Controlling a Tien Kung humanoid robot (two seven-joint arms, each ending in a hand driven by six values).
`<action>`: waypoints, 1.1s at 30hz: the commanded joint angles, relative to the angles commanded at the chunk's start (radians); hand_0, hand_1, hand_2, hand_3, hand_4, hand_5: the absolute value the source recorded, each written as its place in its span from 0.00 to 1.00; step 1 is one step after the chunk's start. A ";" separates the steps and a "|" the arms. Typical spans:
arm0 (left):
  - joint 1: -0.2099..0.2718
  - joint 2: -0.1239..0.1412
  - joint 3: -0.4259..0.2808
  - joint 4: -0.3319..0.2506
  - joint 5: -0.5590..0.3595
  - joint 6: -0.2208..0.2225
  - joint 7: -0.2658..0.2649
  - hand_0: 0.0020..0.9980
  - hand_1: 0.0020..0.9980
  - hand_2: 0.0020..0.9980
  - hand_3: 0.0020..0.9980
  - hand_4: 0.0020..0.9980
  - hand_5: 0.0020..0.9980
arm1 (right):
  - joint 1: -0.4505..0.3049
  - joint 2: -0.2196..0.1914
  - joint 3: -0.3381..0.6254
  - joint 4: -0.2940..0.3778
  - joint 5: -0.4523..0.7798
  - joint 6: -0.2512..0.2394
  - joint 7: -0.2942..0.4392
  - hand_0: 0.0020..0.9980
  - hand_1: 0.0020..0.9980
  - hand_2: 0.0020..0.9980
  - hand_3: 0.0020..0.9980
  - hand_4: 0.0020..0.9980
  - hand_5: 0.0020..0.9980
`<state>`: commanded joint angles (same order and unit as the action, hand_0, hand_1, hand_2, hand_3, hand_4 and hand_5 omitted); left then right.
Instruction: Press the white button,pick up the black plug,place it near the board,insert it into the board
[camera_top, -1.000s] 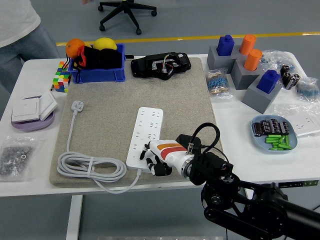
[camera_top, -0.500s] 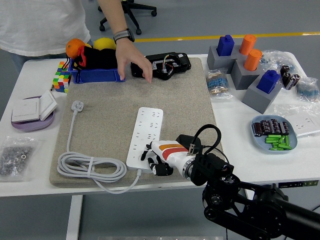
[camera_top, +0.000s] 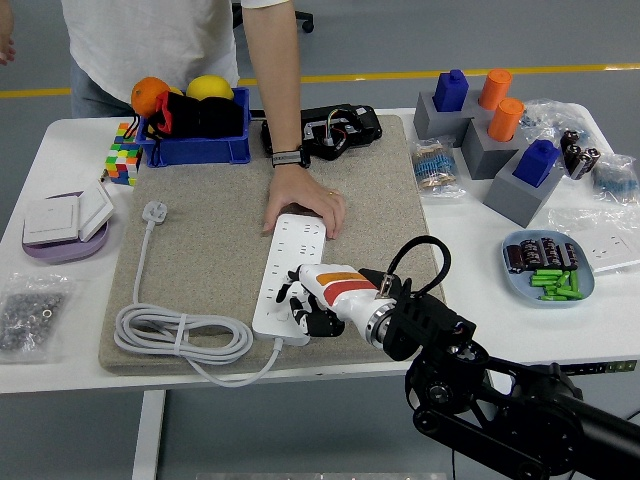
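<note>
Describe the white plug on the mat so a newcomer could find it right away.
Start at the grey mat covering the table's middle and go to its left edge. The white plug lies there, just below the blue bin, on a grey cable that runs down into a coil. It is the only loose white plug on the mat.

White power strip (camera_top: 288, 275): flat lengthwise on grey mat (camera_top: 200, 250). Black plug (camera_top: 322, 131): at mat's far edge.
</note>
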<state>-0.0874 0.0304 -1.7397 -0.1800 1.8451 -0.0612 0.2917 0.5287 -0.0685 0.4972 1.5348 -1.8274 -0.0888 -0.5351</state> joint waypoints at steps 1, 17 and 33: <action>0.000 0.000 -0.001 0.000 0.002 0.000 0.000 0.62 0.63 0.64 0.69 0.55 0.39 | -0.002 -0.004 0.013 0.021 -0.009 -0.001 0.001 0.00 0.01 0.11 0.59 0.34 0.05; -0.004 -0.002 -0.001 0.000 0.000 0.000 -0.003 0.62 0.63 0.64 0.69 0.55 0.39 | -0.114 -0.054 0.236 -0.006 -0.078 -0.058 0.197 0.35 0.31 0.35 0.61 0.56 0.11; -0.001 -0.008 0.007 0.000 -0.001 -0.003 -0.001 0.62 0.63 0.64 0.69 0.55 0.39 | -0.235 -0.100 0.329 -0.053 -0.044 -0.026 0.243 0.89 0.88 0.86 0.84 1.00 0.35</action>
<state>-0.0884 0.0229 -1.7329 -0.1800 1.8440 -0.0639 0.2903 0.2939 -0.1688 0.8262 1.4818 -1.8712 -0.1144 -0.2926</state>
